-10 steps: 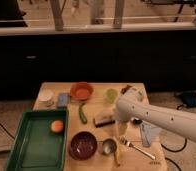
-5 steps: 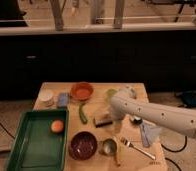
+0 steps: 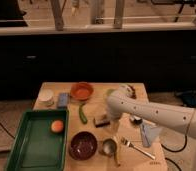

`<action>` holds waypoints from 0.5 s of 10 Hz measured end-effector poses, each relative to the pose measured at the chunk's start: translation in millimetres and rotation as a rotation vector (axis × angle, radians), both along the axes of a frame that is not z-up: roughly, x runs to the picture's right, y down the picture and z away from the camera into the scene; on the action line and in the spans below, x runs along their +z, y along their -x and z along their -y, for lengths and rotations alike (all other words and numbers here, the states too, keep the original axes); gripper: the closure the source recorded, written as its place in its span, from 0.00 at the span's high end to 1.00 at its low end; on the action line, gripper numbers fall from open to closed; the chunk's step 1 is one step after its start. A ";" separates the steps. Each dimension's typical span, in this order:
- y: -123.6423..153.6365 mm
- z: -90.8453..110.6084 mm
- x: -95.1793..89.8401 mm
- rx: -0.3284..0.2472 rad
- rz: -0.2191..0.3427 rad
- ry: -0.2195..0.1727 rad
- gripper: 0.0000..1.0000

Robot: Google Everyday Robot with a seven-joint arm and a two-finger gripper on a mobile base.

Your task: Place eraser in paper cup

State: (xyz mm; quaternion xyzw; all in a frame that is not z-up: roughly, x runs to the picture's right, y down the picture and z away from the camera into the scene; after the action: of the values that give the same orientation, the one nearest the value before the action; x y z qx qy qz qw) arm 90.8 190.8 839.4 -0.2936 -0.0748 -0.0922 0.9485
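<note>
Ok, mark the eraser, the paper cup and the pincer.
eraser [image 3: 101, 119]: camera view, on its dark top.
paper cup [image 3: 46, 96]: camera view, on its pale inside.
pincer [image 3: 111, 120]: camera view, at its tip, close beside the eraser.

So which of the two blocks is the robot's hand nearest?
The dark-topped eraser mid-table, right beside the gripper; the flat blue block lies far off by the paper cup.

No text, label, brand or number is readable on the table [image 3: 98, 102] or anything on it. The gripper [image 3: 113, 127] hangs beside the eraser [image 3: 101, 120], midway between the table's side edges.
</note>
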 end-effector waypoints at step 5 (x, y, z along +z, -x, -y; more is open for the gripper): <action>1.3 -5.0 13.0 -0.007 0.008 0.023 0.80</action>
State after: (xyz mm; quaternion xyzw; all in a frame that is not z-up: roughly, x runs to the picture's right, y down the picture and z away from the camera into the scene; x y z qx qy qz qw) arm 89.5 195.7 852.4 -0.3045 -0.0784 -0.0960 0.9444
